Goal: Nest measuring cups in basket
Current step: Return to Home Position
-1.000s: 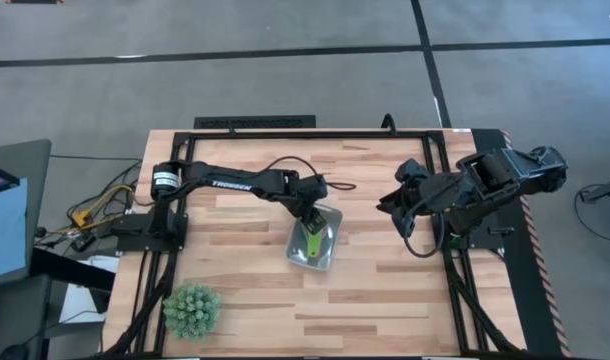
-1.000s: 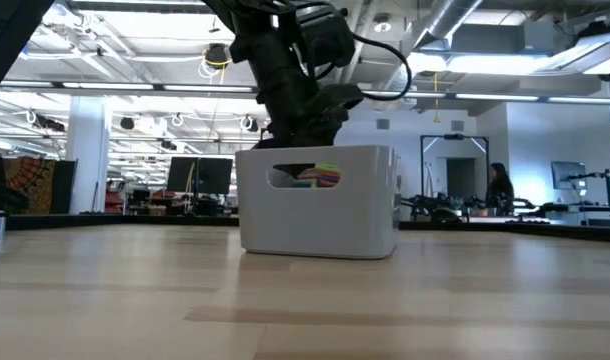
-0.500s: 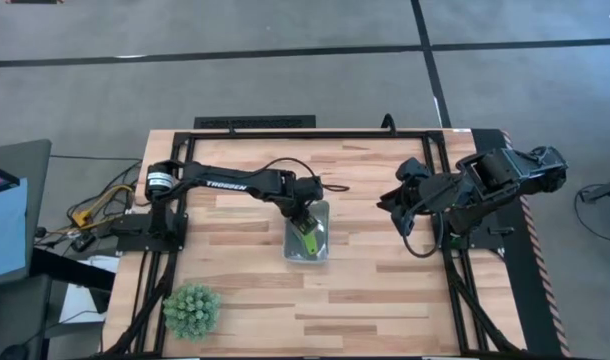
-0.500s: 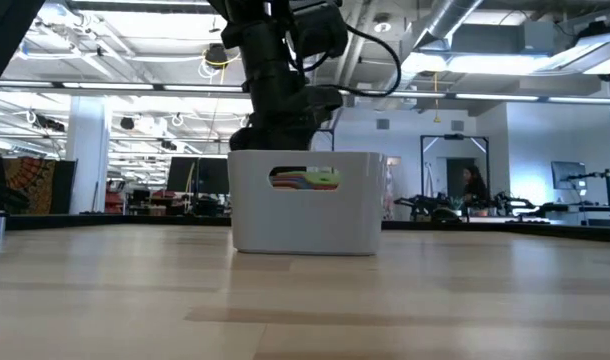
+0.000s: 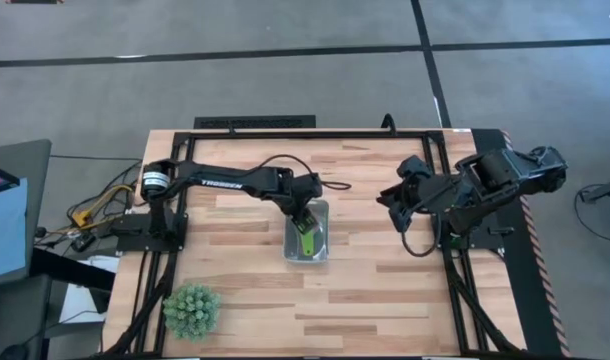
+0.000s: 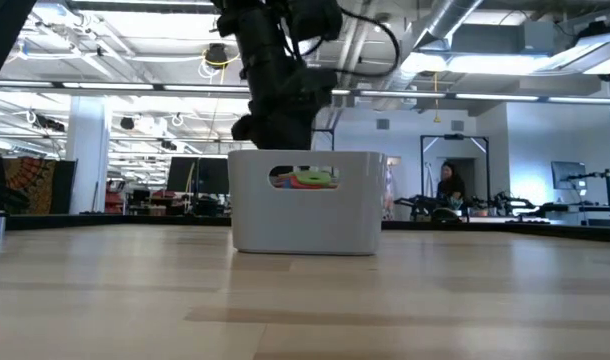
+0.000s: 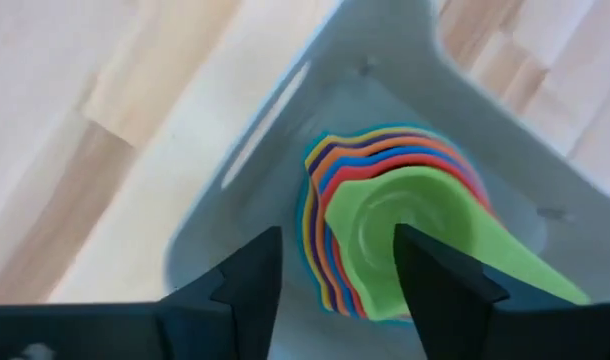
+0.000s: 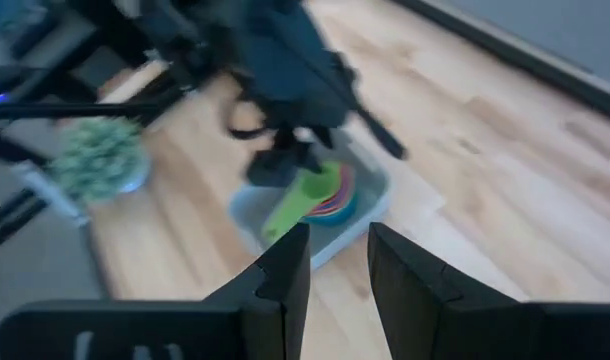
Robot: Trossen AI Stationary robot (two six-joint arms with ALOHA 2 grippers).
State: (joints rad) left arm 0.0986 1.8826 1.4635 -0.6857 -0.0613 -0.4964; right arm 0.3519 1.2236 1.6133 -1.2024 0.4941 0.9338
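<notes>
Plastic measuring cups (image 7: 395, 235), nested in one stack with green on top, lie inside the basket (image 7: 225, 220) near the table's middle. They look light, stiff and a little slick, so I judge the flat handles the best place to pinch (round bowls would likely slip). I count one basket and one stack showing at least six coloured rims; the left gripper (image 7: 335, 265) hovers just above it, partly open and empty, and the right gripper (image 8: 337, 255) waits well apart, narrowly parted.
</notes>
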